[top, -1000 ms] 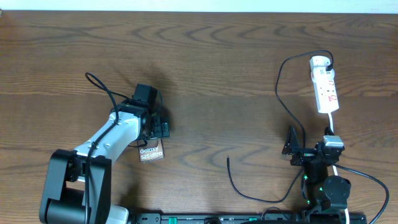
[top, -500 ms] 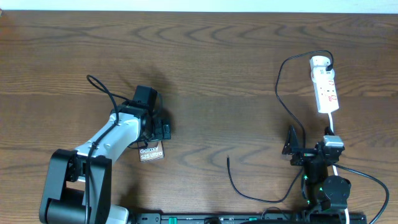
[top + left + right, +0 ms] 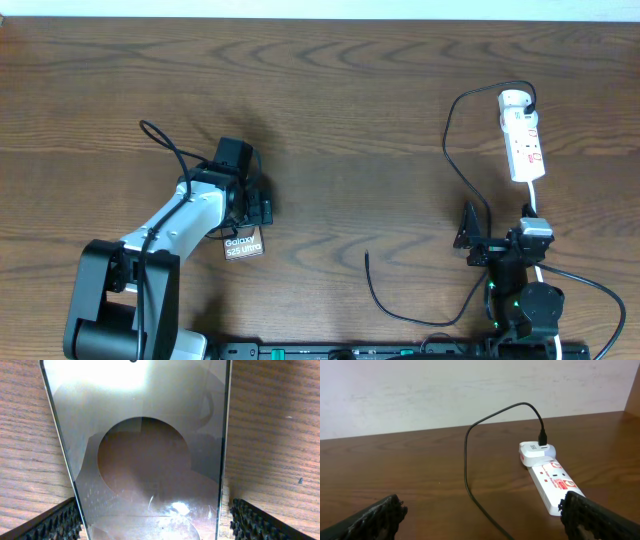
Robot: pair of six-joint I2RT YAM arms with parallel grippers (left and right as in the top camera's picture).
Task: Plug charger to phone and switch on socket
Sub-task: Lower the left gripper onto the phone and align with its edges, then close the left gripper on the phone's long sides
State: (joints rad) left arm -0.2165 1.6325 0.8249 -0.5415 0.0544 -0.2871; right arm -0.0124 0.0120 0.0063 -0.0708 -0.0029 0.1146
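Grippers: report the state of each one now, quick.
Left gripper: straddles the phone; whether it is clamped cannot be told.
Right gripper: open, holding nothing.

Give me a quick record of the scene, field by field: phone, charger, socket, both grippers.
phone: flat on table
left gripper: fingers straddle phone; contact unclear
charger: adapter in socket; plug tip loose on table, apart from phone
socket: table's right side; switch state unreadable
right gripper: open, empty
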